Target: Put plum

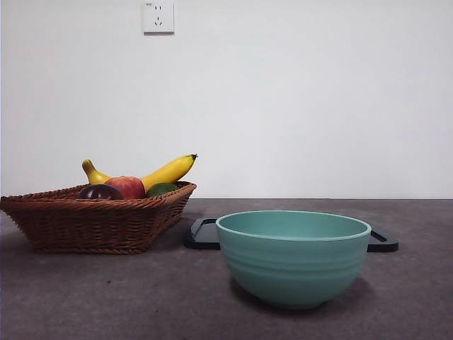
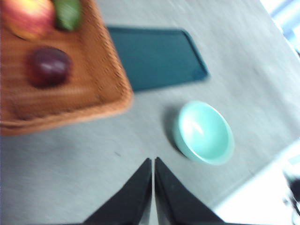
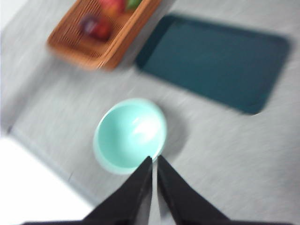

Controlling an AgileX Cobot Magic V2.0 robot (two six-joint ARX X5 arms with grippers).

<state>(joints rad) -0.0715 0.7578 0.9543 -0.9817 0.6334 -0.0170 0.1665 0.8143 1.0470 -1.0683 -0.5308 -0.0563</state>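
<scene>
Plum (image 1: 100,191): dark maroon, lying in the wicker basket (image 1: 92,223) at the counter's (image 1: 106,297) left in the front view, just beside a red-and-yellow apple (image 1: 127,186), a green fruit (image 1: 161,189) and a banana (image 1: 166,171). Teal bowl (image 1: 294,256): standing empty near the front, a dark tray (image 1: 205,234) lying behind it. Left hand (image 2: 153,161): hanging above the counter, jaws pressed together, gripping nothing. Right hand (image 3: 154,161): hanging high in front of the counter, jaws likewise together, gripping nothing.
</scene>
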